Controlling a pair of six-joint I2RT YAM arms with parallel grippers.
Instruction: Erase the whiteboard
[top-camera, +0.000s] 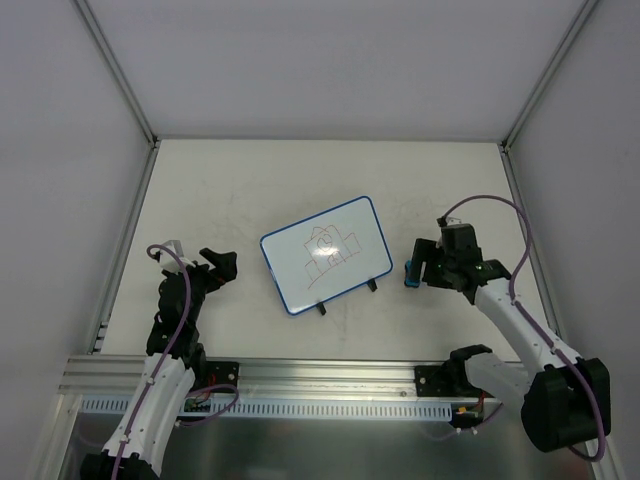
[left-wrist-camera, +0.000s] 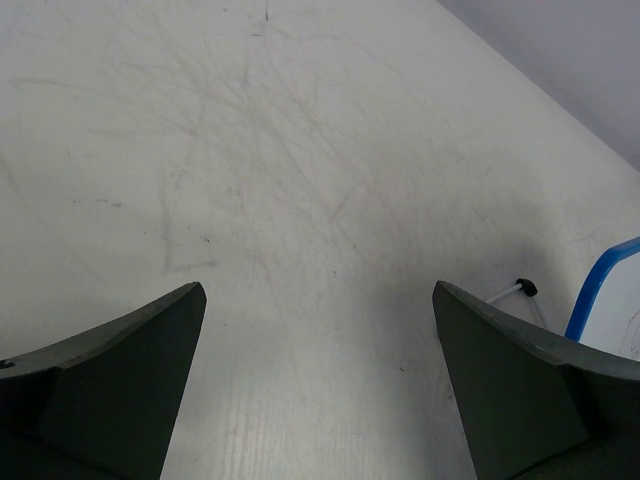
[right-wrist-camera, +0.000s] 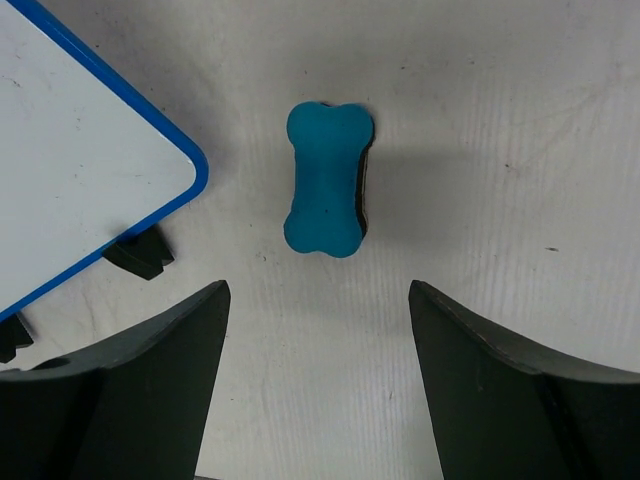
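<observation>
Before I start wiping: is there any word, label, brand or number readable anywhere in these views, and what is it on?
No readable text in any view.
On the whiteboard: a red line drawing only; no words or numbers can be made out.
On the eraser: plain blue, no print on the side that shows.
On the table: scuff marks only, no writing.

Tilted whiteboard (top-camera: 327, 254), seemingly red sketch, mid-table

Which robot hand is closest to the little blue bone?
The right gripper: the blue bone-shaped eraser lies just ahead of its open jaws. The left gripper sits on the other side of the whiteboard.
</observation>
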